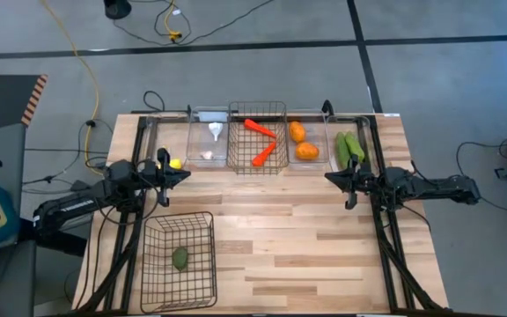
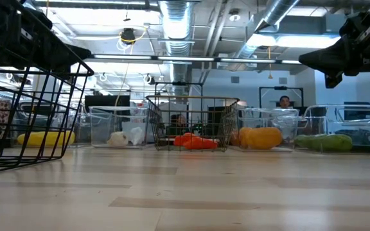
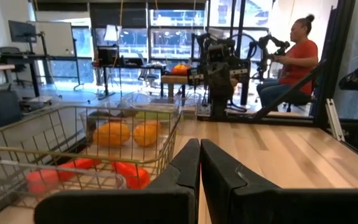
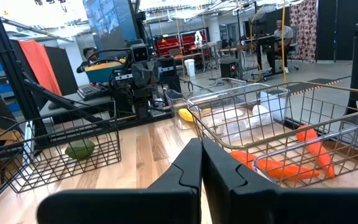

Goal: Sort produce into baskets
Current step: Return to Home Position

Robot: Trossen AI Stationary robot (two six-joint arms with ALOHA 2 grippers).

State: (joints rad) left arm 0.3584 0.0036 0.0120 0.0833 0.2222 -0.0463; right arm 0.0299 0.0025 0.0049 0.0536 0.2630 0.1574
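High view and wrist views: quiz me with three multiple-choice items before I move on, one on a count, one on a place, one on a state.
1. Carrots in the small wire basket: A. one; B. three; C. two.
2. The avocado lies: A. with the carrots; B. alone in the large wire basket; C. outside any basket.
3. The left tool and right tool are: A. shut and empty; B. open; C. shut on produce.

Answers: 1 C, the high view shows two red-orange pieces inside that mesh. 2 B, the high view shows it as the only item inside that mesh. 3 A, each wrist view shows its fingers pressed together with nothing between.
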